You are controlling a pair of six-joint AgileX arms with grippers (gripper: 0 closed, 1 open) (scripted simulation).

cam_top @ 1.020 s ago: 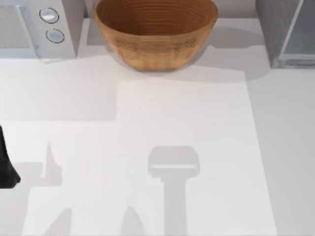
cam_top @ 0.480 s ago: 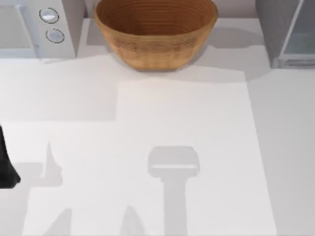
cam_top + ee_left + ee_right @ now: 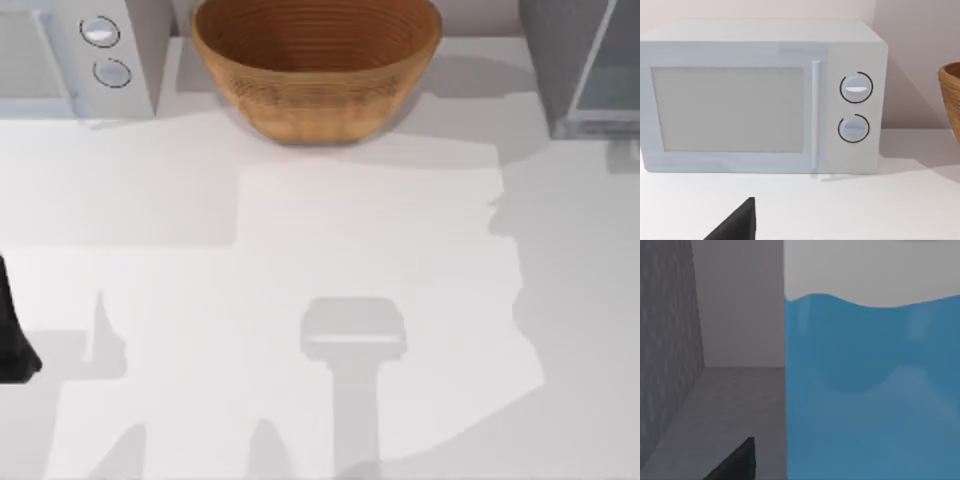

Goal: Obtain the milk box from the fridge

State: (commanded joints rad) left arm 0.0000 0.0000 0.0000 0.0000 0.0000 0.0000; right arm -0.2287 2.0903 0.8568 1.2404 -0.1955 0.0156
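Milk box (image 3: pixel 872 385), a white carton with a large sky-blue patch across its face, stands very close in front of the right gripper in the right wrist view, on the grey floor of the fridge's interior, with a speckled dark-grey wall to one side and a plain grey back wall behind. One dark fingertip (image 3: pixel 737 462) of that gripper juts in just beside the carton's edge, apart from it as far as I can tell (whether the jaws are spread or closed, I cannot tell). From above, the tall grey box-shaped fridge (image 3: pixel 560 60) sits at the table's far right corner, its pale glassy door panel (image 3: pixel 612 75) angled outward. Left arm (image 3: pixel 15 340) rests at the table's left edge, a dark shape only; its jaw state cannot be told either. Well ahead of its fingertip (image 3: pixel 737 222) stands the light-grey microwave with two round knobs (image 3: pixel 760 97), and beside that the brown woven bowl-shaped basket (image 3: pixel 316 62), on the white table (image 3: pixel 300 220).
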